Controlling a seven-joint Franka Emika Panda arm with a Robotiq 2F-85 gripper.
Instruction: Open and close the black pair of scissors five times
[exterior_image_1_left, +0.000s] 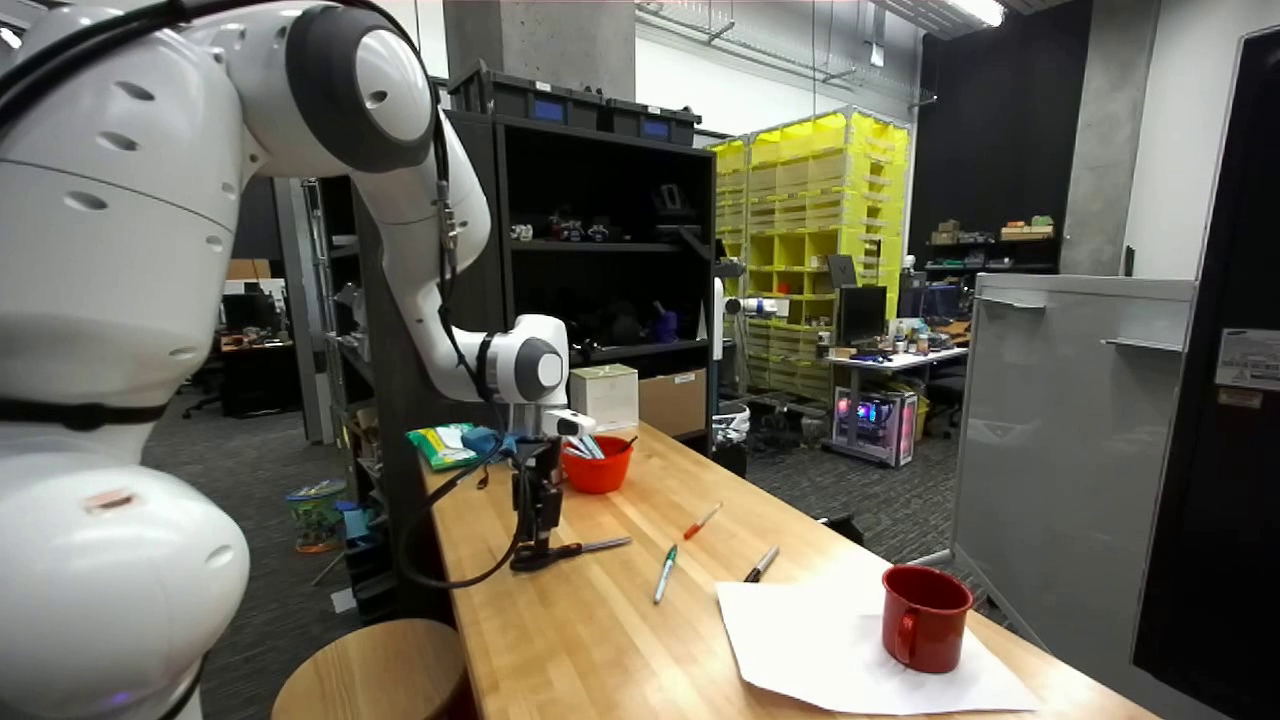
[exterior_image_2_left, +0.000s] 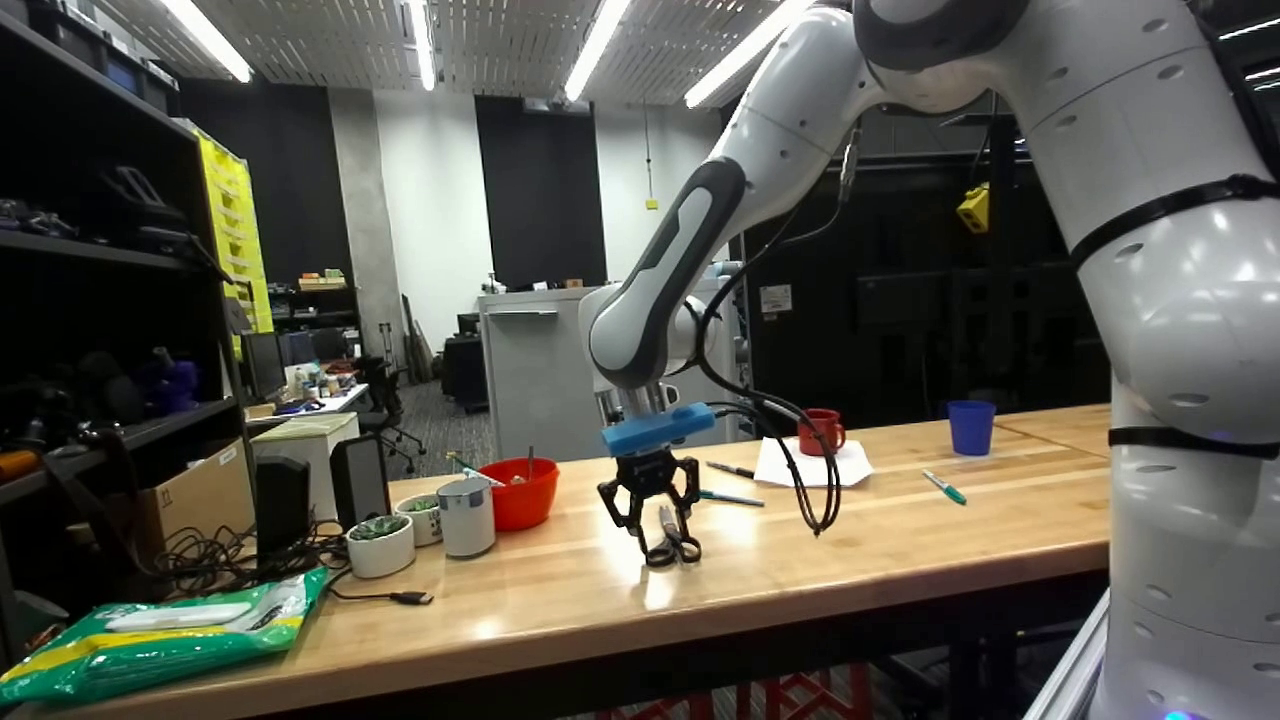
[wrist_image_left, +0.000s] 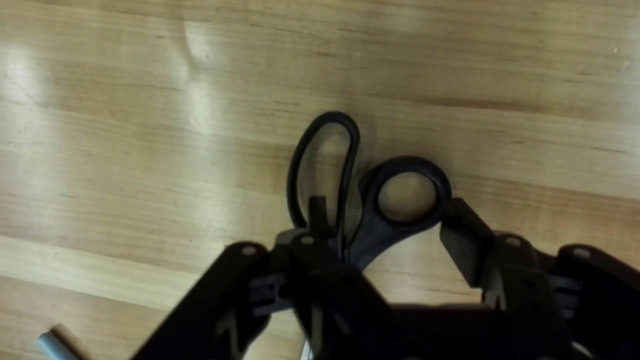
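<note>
The black pair of scissors (exterior_image_2_left: 690, 551) lies flat on the wooden table, under the gripper, in both exterior views; its grey blades (exterior_image_1_left: 605, 545) look closed together. In the wrist view the scissors (wrist_image_left: 370, 237) show an oval loop and a round loop, side by side with a narrow gap. My gripper (wrist_image_left: 385, 201) is partly open and low over the handles. Its left fingertip is over or inside the oval loop; its right fingertip is at the outer edge of the round loop. Whether the fingers touch the handles I cannot tell. The fingers hide the pivot and most of the blades.
A red bowl (exterior_image_2_left: 525, 495) with tools, a grey cup (exterior_image_2_left: 466, 517) and small plant pots (exterior_image_2_left: 380, 550) stand nearby. Several pens, including a green one (exterior_image_1_left: 665, 575), lie beyond the blades. A red mug (exterior_image_1_left: 925, 618) stands on white paper (exterior_image_1_left: 790, 650). A blue cup (exterior_image_2_left: 971, 428) stands farther off.
</note>
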